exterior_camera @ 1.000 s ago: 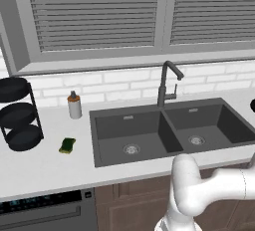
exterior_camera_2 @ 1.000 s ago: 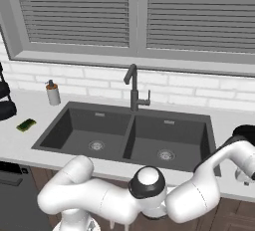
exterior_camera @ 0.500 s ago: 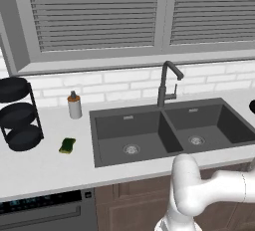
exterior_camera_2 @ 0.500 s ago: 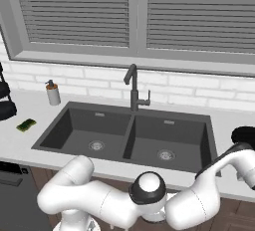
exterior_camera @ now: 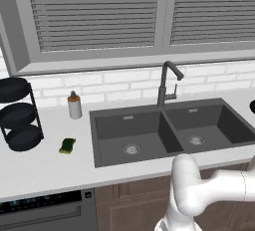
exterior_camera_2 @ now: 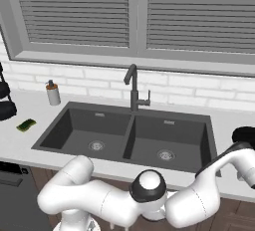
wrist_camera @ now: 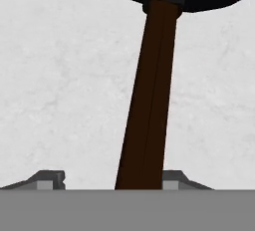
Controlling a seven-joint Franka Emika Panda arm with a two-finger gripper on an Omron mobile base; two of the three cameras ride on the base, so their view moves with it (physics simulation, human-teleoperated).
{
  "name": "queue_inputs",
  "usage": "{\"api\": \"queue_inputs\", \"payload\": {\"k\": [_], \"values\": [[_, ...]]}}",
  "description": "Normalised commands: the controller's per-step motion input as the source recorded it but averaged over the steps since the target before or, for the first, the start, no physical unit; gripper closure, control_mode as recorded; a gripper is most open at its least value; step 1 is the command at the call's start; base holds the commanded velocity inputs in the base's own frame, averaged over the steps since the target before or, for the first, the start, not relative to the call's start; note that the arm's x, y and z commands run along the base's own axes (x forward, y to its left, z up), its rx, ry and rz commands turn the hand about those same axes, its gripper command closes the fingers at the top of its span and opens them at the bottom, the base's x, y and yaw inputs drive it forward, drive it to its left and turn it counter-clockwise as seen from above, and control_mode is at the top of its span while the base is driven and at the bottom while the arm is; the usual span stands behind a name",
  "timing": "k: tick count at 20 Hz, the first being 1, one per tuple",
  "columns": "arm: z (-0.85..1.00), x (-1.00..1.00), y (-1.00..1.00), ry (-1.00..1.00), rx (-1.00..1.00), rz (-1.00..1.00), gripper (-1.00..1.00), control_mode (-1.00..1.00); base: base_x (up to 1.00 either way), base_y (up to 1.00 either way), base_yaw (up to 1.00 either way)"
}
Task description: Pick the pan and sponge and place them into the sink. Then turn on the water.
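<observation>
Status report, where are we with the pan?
Hand low over the counter, fingers either side of the pan handle, not clamped. Sponge on the counter left of the sink. Nothing in the way.

The bench point(exterior_camera: 50, 170) is a pale, lightly mottled surface running left to right below the window wall. The sink point(exterior_camera: 169, 128), a dark grey double basin, is set into it, with a round drain in each basin. A dark gooseneck faucet point(exterior_camera: 167, 83) stands at the far edge behind the divider. Left of the sink, a soap dispenser point(exterior_camera: 74, 105) stands near the wall. The sponge point(exterior_camera: 67, 146), yellow and green, lies nearer, just left of the left basin. A black tiered rack point(exterior_camera: 17, 115) stands at the far left. The pan point(wrist_camera: 149, 100) rests on the bench at the right end, right of the sink, handle flat on the surface.
</observation>
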Motion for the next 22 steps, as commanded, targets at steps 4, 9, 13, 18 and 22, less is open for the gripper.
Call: {"api": "queue_inputs", "payload": {"k": [4, 9, 13, 18, 22], "values": [[-0.74, -0.02, 0.31, 0.00, 0.00, 0.01, 1.00, -1.00, 0.00, 0.00, 0.00], [-0.68, 0.00, 0.56, 0.00, -0.03, 0.07, 1.00, -1.00, 0.00, 0.00, 0.00], [-0.37, 0.00, 0.50, -0.09, -0.06, 0.11, 1.00, -1.00, 0.00, 0.00, 0.00], [0.21, 0.00, 0.11, -0.23, 0.03, 0.07, 1.00, -1.00, 0.00, 0.00, 0.00], [0.61, 0.00, 0.00, -0.11, 0.12, 0.01, 1.00, -1.00, 0.00, 0.00, 0.00]]}}
